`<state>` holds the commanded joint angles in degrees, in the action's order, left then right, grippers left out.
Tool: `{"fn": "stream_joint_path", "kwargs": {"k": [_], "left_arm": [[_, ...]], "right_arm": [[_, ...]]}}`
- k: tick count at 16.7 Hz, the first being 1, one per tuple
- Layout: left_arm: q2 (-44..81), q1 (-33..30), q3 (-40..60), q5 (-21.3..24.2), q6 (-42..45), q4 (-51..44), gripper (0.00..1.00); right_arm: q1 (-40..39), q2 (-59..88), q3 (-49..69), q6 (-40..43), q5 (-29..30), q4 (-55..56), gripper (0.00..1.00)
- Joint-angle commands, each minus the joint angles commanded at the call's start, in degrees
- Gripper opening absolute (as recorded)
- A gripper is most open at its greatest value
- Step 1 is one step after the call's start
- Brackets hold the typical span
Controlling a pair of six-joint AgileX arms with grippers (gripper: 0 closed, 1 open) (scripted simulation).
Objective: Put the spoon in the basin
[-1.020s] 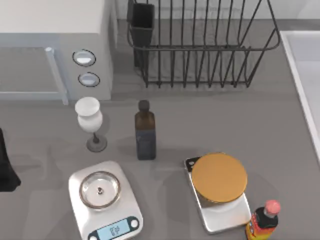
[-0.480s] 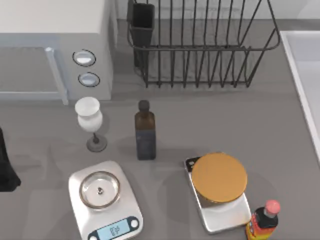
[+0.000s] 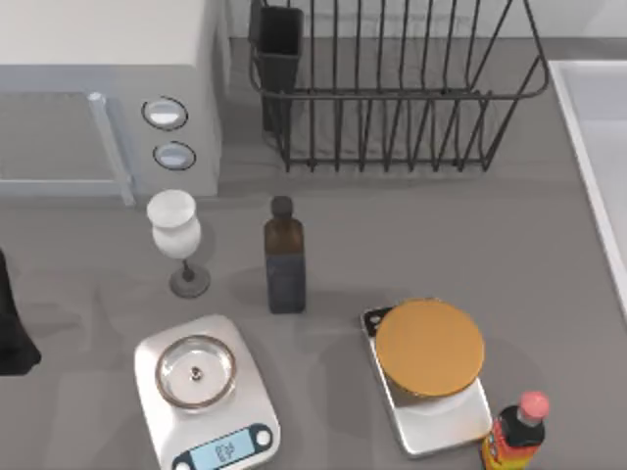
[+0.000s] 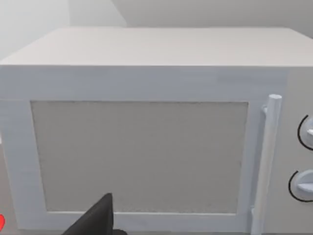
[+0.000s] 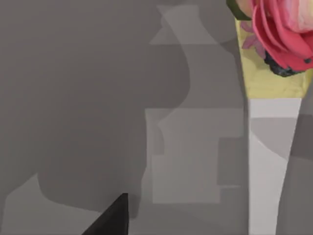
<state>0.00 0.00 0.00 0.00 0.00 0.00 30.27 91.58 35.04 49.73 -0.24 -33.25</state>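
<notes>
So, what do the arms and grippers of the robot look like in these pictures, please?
Little of them shows. In the top view the left arm is a black, matte, blocky shape at the table's left edge. In each wrist view a black, pointed finger tip rises from the bottom edge: the left gripper's finger in front of the white microwave, the right gripper's finger over the grey table. No cables or markings are visible.

On the grey counter [image 3: 549, 245], the white boxy microwave [image 3: 108, 88] stands far left, the black wire dish rack [image 3: 392, 88] just to its right. The pale grey-white rectangular basin [image 3: 598, 127] lies at the right edge. Nearer, a white goblet [image 3: 176, 240] stands left of a dark brown glass bottle [image 3: 284, 259].
</notes>
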Motion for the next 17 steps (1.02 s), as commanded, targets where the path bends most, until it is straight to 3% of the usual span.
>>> {"fn": "stream_joint_path", "kwargs": {"k": [3,4,11,12,17], "left_arm": [[0.0,0.0,0.0,0.0,0.0,0.0,1.0],[0.0,0.0,0.0,0.0,0.0,0.0,1.0],[0.0,0.0,0.0,0.0,0.0,0.0,1.0],[0.0,0.0,0.0,0.0,0.0,0.0,1.0],[0.0,0.0,0.0,0.0,0.0,0.0,1.0]], "right_arm": [[0.0,0.0,0.0,0.0,0.0,0.0,0.02],[0.0,0.0,0.0,0.0,0.0,0.0,0.0],[0.0,0.0,0.0,0.0,0.0,0.0,0.0],[0.03,-4.0,2.38,-0.89,-0.88,-5.61,0.0],[0.23,-6.21,7.12,-0.41,-0.94,-12.51,0.0]]}}
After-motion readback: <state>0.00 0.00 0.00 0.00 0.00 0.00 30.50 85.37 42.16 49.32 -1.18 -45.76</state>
